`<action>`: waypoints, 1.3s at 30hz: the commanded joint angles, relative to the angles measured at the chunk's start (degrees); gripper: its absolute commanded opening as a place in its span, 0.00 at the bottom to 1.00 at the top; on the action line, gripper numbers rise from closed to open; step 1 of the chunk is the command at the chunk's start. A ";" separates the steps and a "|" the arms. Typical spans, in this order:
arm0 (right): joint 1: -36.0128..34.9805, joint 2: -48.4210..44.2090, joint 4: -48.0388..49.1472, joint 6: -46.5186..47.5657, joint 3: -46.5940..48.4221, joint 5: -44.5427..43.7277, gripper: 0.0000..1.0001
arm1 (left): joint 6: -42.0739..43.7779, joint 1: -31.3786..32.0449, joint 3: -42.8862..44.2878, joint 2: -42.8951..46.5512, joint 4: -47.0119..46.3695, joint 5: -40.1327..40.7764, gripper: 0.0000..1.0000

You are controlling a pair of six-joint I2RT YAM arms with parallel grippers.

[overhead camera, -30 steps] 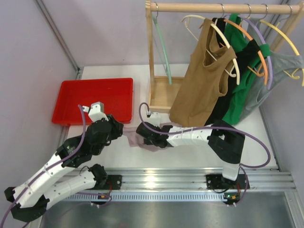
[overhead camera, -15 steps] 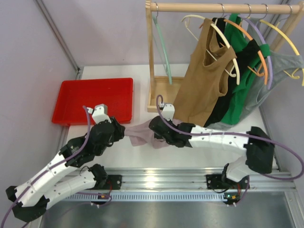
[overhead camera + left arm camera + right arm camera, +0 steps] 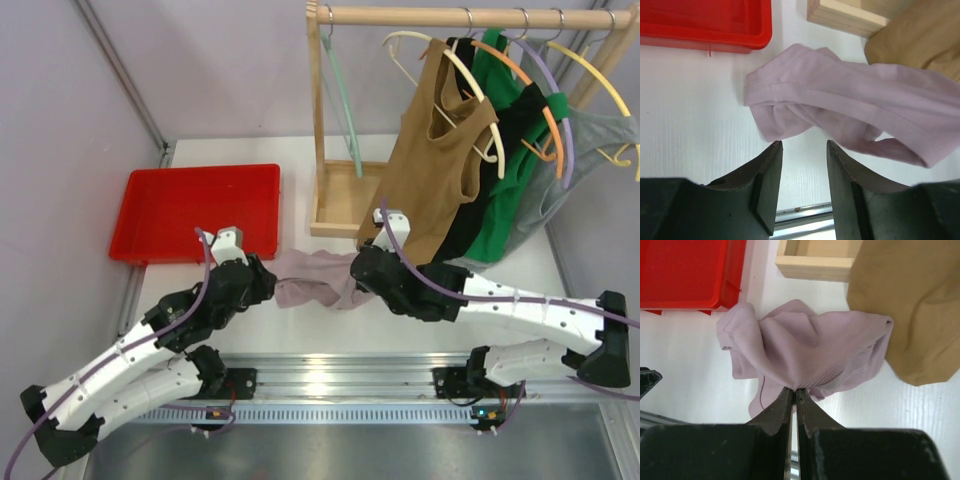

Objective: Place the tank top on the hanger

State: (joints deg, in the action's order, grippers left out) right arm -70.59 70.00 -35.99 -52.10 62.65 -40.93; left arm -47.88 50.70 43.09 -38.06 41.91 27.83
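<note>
The pale mauve tank top [image 3: 312, 282] is held up off the white table at its right end by my right gripper. It also shows in the left wrist view [image 3: 840, 102] and in the right wrist view [image 3: 805, 350]. My right gripper [image 3: 362, 276] is shut on a ribbed hem of the tank top [image 3: 796, 388]. My left gripper [image 3: 262, 283] is open and empty, its fingertips [image 3: 803, 145] just short of the fabric's left end. The mint-green hanger [image 3: 342, 100] hangs by its hook at the left end of the wooden rail.
A red bin [image 3: 195, 212] sits at the back left. A wooden rack [image 3: 345, 195] stands behind the tank top. A tan tank top [image 3: 430, 165], green, black and grey garments and cream, orange and purple hangers hang from the rail at the right.
My right gripper has lifted the tank top to the right and back, toward the rack. My left gripper has stayed part open and followed to the right.
</note>
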 commanded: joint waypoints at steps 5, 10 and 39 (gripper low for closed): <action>0.45 -5.92 -8.73 -1.25 0.72 -6.44 0.00 | 1.03 -0.25 -5.64 -2.98 -9.91 -3.75 0.46; 2.47 -10.05 -11.21 -2.31 -3.14 -4.61 0.00 | 3.75 -0.42 -6.27 -7.71 -14.57 -4.37 0.50; 16.01 -18.32 -7.08 2.70 -19.06 10.34 0.07 | 24.68 -10.53 -0.20 -33.65 -26.80 -43.92 0.46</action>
State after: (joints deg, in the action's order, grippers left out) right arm -55.66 51.18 -46.52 -51.05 43.51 -31.79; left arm -24.84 40.23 40.53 -70.41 16.67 -11.77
